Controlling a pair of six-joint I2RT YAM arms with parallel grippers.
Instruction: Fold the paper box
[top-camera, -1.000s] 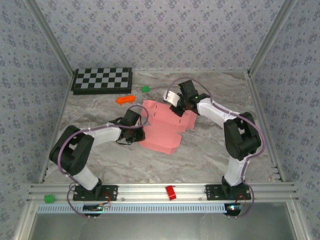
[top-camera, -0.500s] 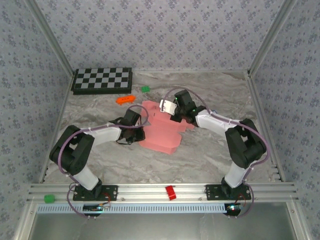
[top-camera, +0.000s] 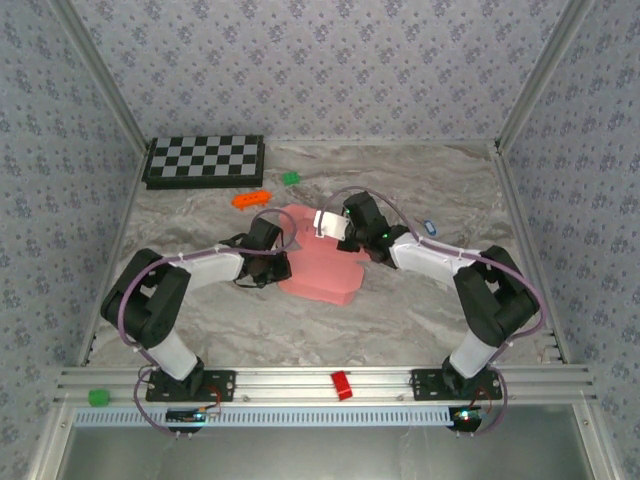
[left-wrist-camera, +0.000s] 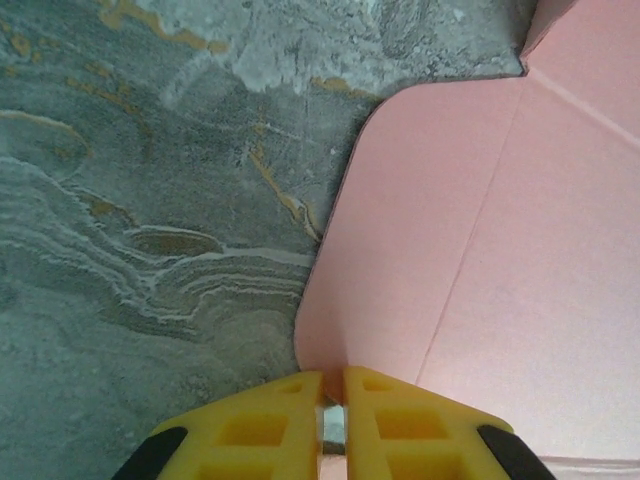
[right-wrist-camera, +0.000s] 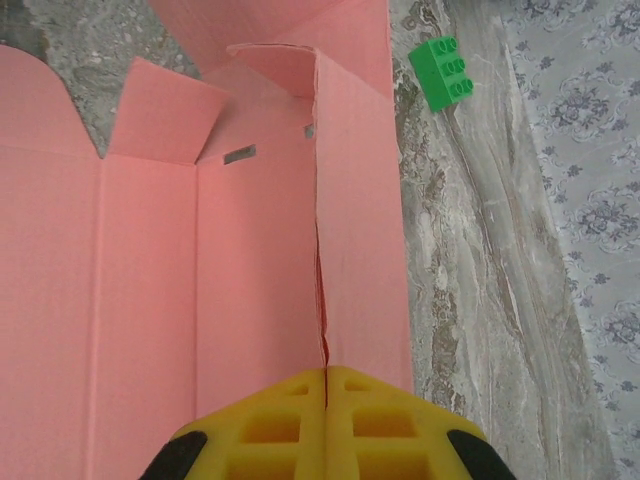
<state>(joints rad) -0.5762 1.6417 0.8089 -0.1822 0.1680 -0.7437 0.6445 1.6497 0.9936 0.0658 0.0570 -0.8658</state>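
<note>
I see my left gripper almost closed, pinching a flap edge | the paper box sits mid-table between my arms | right gripper squeezed tight on a standing box wall

1. The left arm rises from its base at the near left, folds at a raised elbow, and lays its forearm low toward the middle of the surface.
2. The left end effector has its yellow fingers nearly together, pinching an edge of the paper box.
3. The right arm rises from the near right, folds at a high elbow, and reaches leftward toward the centre.
4. The right end effector has its fingers pressed tight, with a thin upright wall of the box running into their seam.
5. The two end effectors sit near each other, not touching, the right one farther from the bases.
</note>
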